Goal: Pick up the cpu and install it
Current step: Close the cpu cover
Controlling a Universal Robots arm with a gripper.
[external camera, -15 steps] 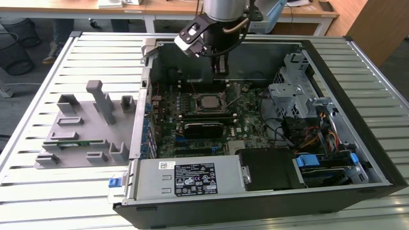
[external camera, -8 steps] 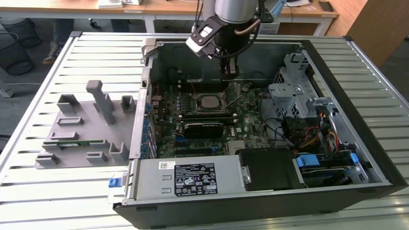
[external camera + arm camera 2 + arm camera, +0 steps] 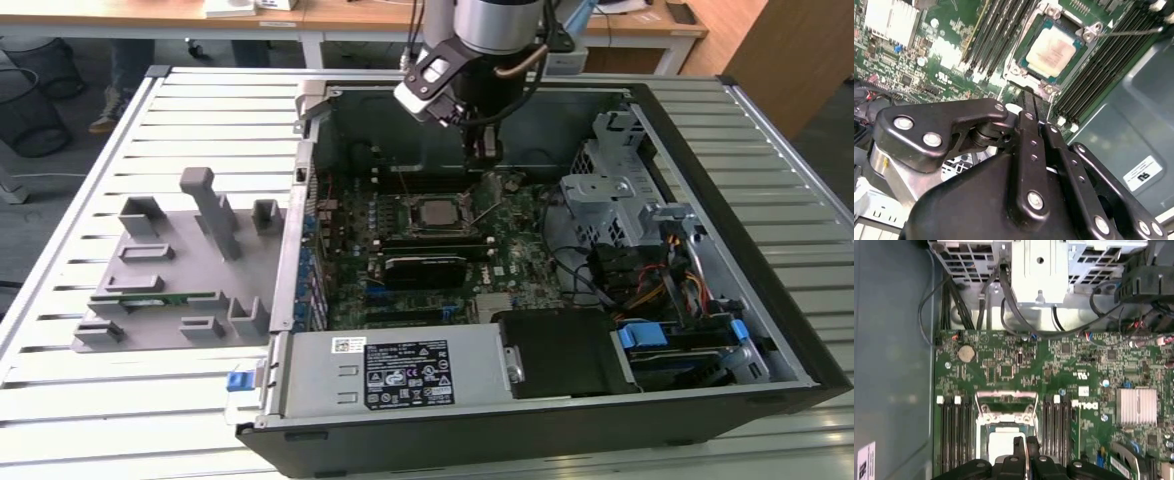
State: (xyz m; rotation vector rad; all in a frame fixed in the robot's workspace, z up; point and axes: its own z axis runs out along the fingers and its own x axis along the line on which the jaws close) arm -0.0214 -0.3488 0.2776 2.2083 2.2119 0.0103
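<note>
Since my claw (image 3: pixel 1024 442) is clenched shut with nothing between its fingers, I judge that the carrying part of the job is done. It hangs a little above the socket frame (image 3: pixel 1089 32) and touches neither the frame nor the board.

Inside that frame lies the cpu (image 3: pixel 1056 46), flat and square to the opening with its pale metal top facing up at me. So the pick-up and the seating look finished. Two thin metal levers run out from corners of the frame, and I cannot tell whether they are latched. Clamping the chip down may be all that is left.

By my count there is one cpu, one socket frame and two levers. There are two banks of memory slots (image 3: pixel 956 435), one on each side of the frame. Farther from the frame on the same board sit one coin battery (image 3: pixel 966 353) and one finned heatsink (image 3: pixel 1136 406). Beyond them is one metal drive cage (image 3: pixel 1039 270) with cables trailing from it.

Farthest from the frame, outside the one open case (image 3: pixel 467 440) and toward the exterior view's left, stands one grey fixture (image 3: pixel 134 332). It holds one green memory stick (image 3: pixel 158 298).
</note>
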